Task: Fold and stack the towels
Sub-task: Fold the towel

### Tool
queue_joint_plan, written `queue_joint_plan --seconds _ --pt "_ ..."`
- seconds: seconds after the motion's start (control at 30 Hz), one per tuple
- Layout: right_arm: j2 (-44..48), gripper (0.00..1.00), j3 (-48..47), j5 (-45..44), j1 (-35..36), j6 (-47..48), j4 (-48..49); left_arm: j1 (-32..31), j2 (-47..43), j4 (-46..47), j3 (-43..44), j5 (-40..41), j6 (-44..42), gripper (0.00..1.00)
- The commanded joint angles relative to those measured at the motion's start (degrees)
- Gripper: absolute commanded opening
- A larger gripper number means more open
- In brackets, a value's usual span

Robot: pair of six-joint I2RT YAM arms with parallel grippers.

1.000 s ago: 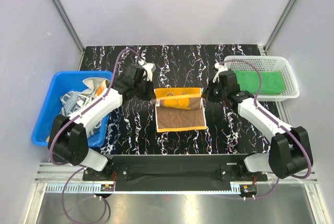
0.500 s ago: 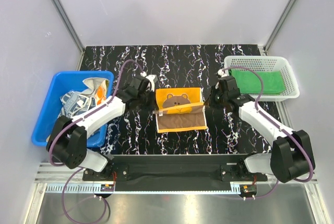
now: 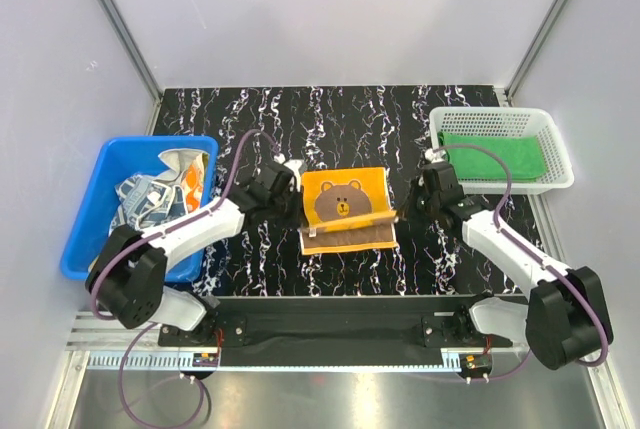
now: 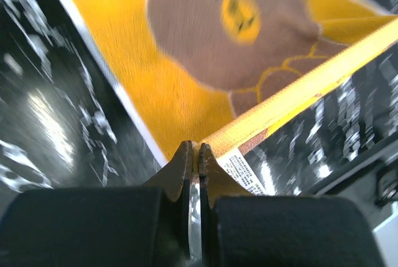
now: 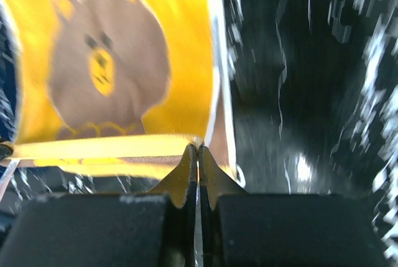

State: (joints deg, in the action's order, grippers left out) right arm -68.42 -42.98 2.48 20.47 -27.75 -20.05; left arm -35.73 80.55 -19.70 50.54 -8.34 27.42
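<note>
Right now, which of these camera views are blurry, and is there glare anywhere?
Top external view: sharp, evenly lit, the bear towel reads clearly. Left wrist view: towel and table blurred, with a white glare patch on the table. Right wrist view: equally blurred, another glare spot on the dark surface.

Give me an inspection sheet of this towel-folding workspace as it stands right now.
Surface: black marbled table.
Job's things: bear towel mid-table, one edge lifted; green towel in white mesh basket; crumpled towels in blue bin.
Clutter: nothing seen.
Grippers: left gripper and right gripper each shut on a corner of that edge.
Cables: purple cable along each arm.
Surroundings: pale enclosure walls.
</note>
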Motion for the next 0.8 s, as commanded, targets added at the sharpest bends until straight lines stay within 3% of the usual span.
queue_joint_plan --seconds 0.0,0.07,0.1,0.2,0.27,0.37,0.53,0.77 --pt "1.6 0.01 4.5 -4.3 -0.3 -4.0 -0.8 -0.4 0.3 0.0 -4.3 2.3 1.1 0.03" --pt "1.6 0.06 6.2 -4.8 -0.3 -5.8 -1.8 -1.3 0.8 -0.7 -5.1 3.2 1.1 0.11" --pt "1.6 0.17 6.5 -4.9 -0.3 -7.1 -2.4 -1.5 0.9 -1.9 -5.3 3.8 1.1 0.13" --pt "2.4 0.38 6.3 -2.9 -0.3 -7.3 -4.9 -2.1 0.1 -4.8 -5.3 4.4 1.4 0.38" --pt "3.8 0.43 5.0 -3.6 -0.3 -7.4 -6.1 -2.0 -1.4 -6.1 -4.5 6.6 1.5 0.49" --pt "2.6 0.46 1.8 -3.0 -0.3 -6.4 -2.6 -1.8 -1.2 -7.9 -0.5 9.6 1.0 0.55" --pt "-11.3 0.43 -7.3 1.2 -0.3 -3.4 -3.6 -0.1 5.8 -12.0 7.0 11.0 1.3 0.53" --pt "-15.3 0.45 -4.1 4.2 0.1 -3.4 1.0 0.3 6.3 -5.9 2.3 6.1 3.9 0.52"
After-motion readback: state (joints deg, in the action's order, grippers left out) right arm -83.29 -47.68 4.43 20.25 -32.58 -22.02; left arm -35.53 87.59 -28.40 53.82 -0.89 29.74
